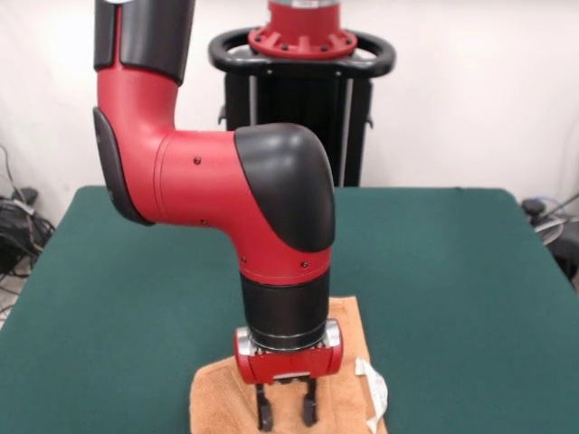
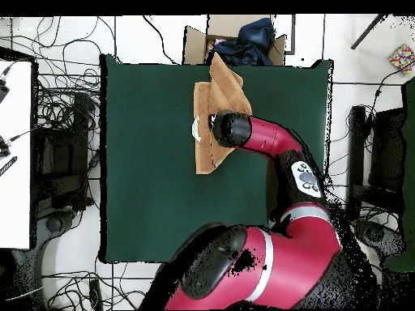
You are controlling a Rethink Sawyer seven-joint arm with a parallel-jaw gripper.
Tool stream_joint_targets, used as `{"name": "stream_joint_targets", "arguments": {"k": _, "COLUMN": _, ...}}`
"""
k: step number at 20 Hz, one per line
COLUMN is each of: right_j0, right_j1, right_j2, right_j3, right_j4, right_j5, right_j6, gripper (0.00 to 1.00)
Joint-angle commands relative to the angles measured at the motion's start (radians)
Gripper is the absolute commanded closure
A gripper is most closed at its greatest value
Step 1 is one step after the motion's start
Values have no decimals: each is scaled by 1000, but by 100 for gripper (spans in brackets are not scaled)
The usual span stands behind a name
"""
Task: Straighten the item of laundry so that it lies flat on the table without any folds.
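The item of laundry (image 1: 348, 398) is a tan terry towel lying at the near edge of the green table (image 1: 452, 271). A white tag (image 1: 373, 389) sticks out on its right side. My gripper (image 1: 286, 414) points straight down over the towel's middle, its two black fingers (image 1: 264, 411) apart with nothing seen between them. I cannot tell whether the tips touch the cloth. In the overhead view the towel (image 2: 220, 93) is a long shape with one layer folded diagonally over another, reaching the table's (image 2: 146, 162) top edge. There the arm's wrist (image 2: 231, 129) hides the gripper.
A cardboard box holding dark blue cloth (image 2: 243, 39) stands just past the table edge by the towel. Cables cover the floor (image 2: 65, 121) on the left, beside a white desk (image 2: 14, 154). The black pedestal (image 1: 298, 90) rises behind the table.
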Motion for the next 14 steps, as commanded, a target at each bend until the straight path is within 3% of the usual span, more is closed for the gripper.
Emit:
{"name": "stream_joint_targets", "arguments": {"k": 1, "right_j0": -31, "right_j1": 185, "right_j2": -49, "right_j3": -7, "right_j4": -24, "right_j5": -58, "right_j6": 166, "gripper": 100}}
{"name": "stream_joint_targets", "arguments": {"k": 14, "right_j0": -44, "right_j1": 165, "right_j2": -36, "right_j3": -2, "right_j4": -27, "right_j5": -38, "right_j6": 146, "gripper": 100}}
